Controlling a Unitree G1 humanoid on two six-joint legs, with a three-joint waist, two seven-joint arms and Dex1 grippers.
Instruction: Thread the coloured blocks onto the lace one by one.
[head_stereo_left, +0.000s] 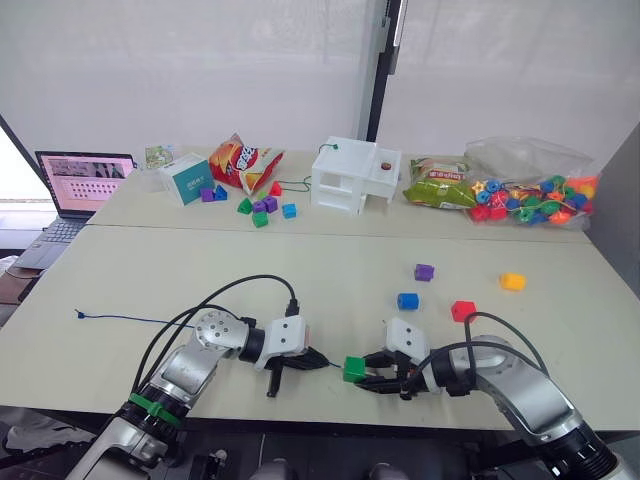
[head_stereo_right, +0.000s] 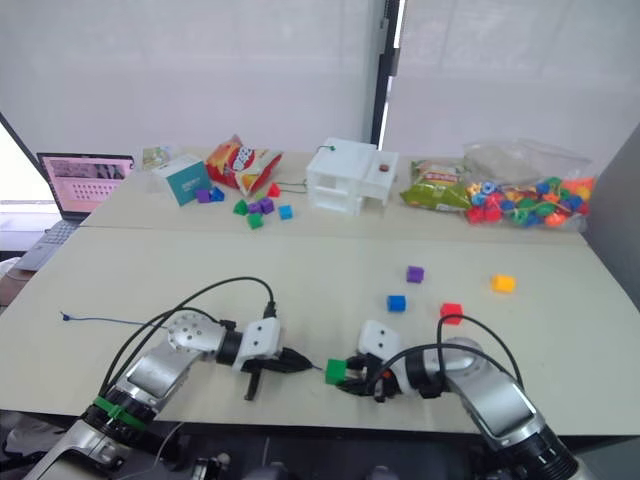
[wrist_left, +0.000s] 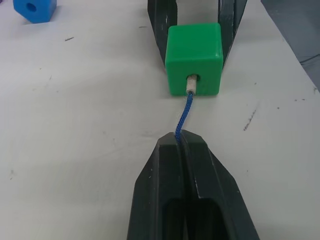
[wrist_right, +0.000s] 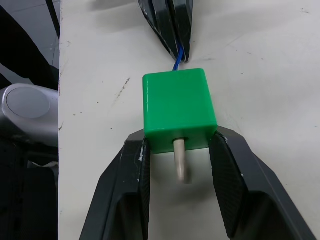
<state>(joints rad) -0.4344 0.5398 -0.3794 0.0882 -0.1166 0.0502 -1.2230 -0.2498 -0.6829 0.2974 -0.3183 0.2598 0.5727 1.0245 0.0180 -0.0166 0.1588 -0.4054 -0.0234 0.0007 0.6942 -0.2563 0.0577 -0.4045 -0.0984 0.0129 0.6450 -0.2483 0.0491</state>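
Lace (wrist_left: 183, 116) runs straight from my left gripper (wrist_left: 181, 140), clenched on it, into the green block (wrist_right: 178, 107) my right gripper (wrist_right: 180, 150) grasps; its pale tip (wrist_right: 180, 161) pokes out toward the right arm

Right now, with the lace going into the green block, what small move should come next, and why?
Probably keep the left gripper feeding the lace forward. Its pale tip already pokes out the far side of the green block, which the right gripper holds, so a little more length would let that tip be grabbed.
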